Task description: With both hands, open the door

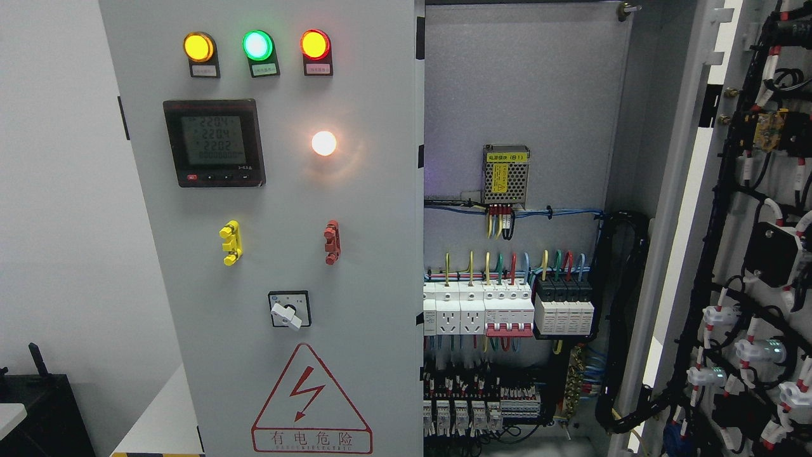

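Observation:
A grey electrical cabinet fills the head view. Its left door (279, 209) is closed and carries three lit lamps (257, 46), a digital meter (213, 143), a white lamp (323, 143), a yellow handle (230, 243), a red handle (332, 242), a rotary switch (288, 310) and a red shock warning triangle (311, 400). The right door (755, 241) stands swung wide open at the picture's right, its inner side covered in black wiring. The open bay (520, 114) shows breakers (507, 311) and a small power supply (505, 176). Neither robot hand shows.
A dark box (38, 412) sits at the lower left beside a white wall (57, 190). A black cable bundle (625, 317) hangs inside the cabinet between the bay and the open door. A pale floor strip (158, 419) lies left of the cabinet base.

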Controlling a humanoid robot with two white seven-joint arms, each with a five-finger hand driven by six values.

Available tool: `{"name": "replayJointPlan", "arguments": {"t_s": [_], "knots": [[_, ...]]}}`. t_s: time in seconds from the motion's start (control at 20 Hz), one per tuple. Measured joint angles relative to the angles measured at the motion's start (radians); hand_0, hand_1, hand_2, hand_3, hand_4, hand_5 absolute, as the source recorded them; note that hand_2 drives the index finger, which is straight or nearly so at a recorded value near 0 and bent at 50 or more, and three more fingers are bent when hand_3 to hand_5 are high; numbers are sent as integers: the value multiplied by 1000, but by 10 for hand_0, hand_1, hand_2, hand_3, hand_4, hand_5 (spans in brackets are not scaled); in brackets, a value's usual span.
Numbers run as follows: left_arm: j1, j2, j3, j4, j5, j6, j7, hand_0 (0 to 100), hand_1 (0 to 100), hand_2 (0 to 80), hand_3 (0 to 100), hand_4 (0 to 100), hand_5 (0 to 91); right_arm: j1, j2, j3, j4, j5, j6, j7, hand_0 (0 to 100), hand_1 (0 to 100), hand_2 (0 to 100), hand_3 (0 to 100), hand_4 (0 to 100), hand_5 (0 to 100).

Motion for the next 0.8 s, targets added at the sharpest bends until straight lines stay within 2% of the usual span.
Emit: {"name": "replayJointPlan", "arguments": {"t_s": [0.25, 0.5, 0.8], "knots": [[0, -1, 0, 0, 0, 0, 0, 0, 0, 0, 0, 42, 0, 8, -3, -16, -106, -2, -2, 0, 0, 0, 0, 0, 0, 0], [0, -1, 0, 0, 0, -1, 0, 0, 0, 0, 0, 42, 0, 12, -14, -22, -184, -3, -44, 0, 0, 0, 0, 0, 0, 0], [0, -1, 1, 0, 0, -1, 0, 0, 0, 0, 0, 42, 0, -1, -27, -21, -257, -4, -56, -1, 0, 0, 0, 0, 0, 0]]}}
